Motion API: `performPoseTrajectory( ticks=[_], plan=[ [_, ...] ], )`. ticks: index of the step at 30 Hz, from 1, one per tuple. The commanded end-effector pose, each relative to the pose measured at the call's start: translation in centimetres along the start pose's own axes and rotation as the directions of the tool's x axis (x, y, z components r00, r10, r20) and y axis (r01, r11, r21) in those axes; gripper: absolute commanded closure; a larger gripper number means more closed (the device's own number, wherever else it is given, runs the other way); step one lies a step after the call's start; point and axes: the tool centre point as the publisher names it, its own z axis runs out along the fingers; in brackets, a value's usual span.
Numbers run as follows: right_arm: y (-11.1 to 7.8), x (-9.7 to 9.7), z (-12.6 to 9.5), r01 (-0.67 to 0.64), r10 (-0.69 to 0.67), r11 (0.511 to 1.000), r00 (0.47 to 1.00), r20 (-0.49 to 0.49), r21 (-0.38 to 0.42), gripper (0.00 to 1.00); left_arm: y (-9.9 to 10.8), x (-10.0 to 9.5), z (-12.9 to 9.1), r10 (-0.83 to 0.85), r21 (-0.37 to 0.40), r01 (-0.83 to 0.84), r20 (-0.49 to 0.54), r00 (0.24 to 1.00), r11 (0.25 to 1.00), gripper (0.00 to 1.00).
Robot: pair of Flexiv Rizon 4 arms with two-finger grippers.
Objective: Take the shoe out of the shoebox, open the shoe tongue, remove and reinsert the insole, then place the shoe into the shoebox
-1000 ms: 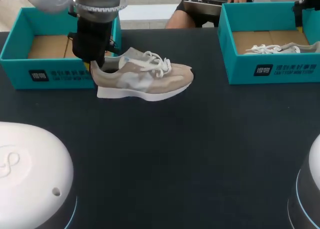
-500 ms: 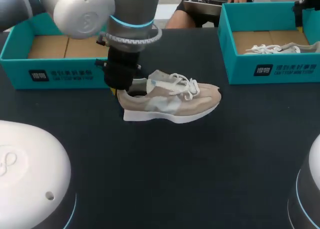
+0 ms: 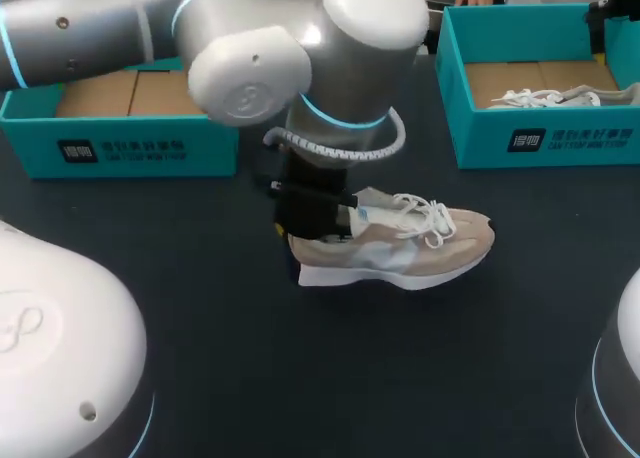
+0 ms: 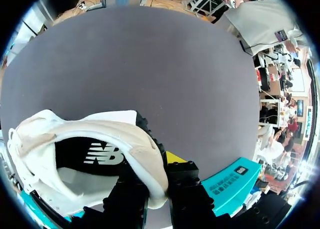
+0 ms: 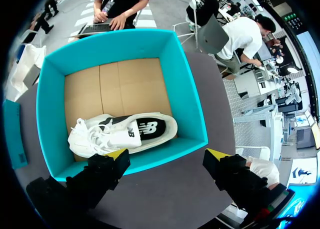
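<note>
- Beige suede and mesh make up the shoe (image 3: 400, 243), which has white laces. It is upright near the middle of the dark bench (image 3: 300, 378), toe to the right and heel to the left. I cannot tell whether its sole touches the bench.
- Clamped on the shoe's heel collar is the left end effector (image 4: 159, 176), with one finger inside the opening and the other outside behind the heel.
- From the far left, the left arm (image 3: 250, 68) reaches past the middle of the bench.
- At the far left stands the teal left shoebox (image 3: 120, 143), its cardboard floor showing.
- At the far right, the right shoebox (image 5: 55, 114) holds a second white shoe (image 5: 125, 134) lying on its cardboard floor.
- Above that box's rim hangs the right end effector (image 5: 166, 154), fingers spread wide.
</note>
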Motion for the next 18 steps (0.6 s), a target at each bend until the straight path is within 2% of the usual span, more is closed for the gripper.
performPoseTrajectory(
  ticks=[1, 7, 18],
  plan=[
    [-0.1, 0.0, 0.0, 0.0, 0.0, 1.0, 1.0, -0.001, -0.001, 0.0, -0.8, -1.8, 1.9, -0.016, -0.006, 0.015, -0.041, 0.999, 1.0, 1.0],
    [-0.1, 0.0, 0.0, 0.0, 0.0, 1.0, 1.0, -0.001, -0.001, 0.0, -0.7, -1.7, 4.2, -0.056, -0.026, 0.054, -0.084, 0.995, 0.998, 1.0],
    [-0.1, 0.0, 0.0, 0.0, 0.0, 1.0, 1.0, -0.001, -0.001, 0.0, -1.2, -0.6, 6.1, -0.082, -0.009, 0.082, -0.093, 0.992, 0.997, 1.0]
  ],
)
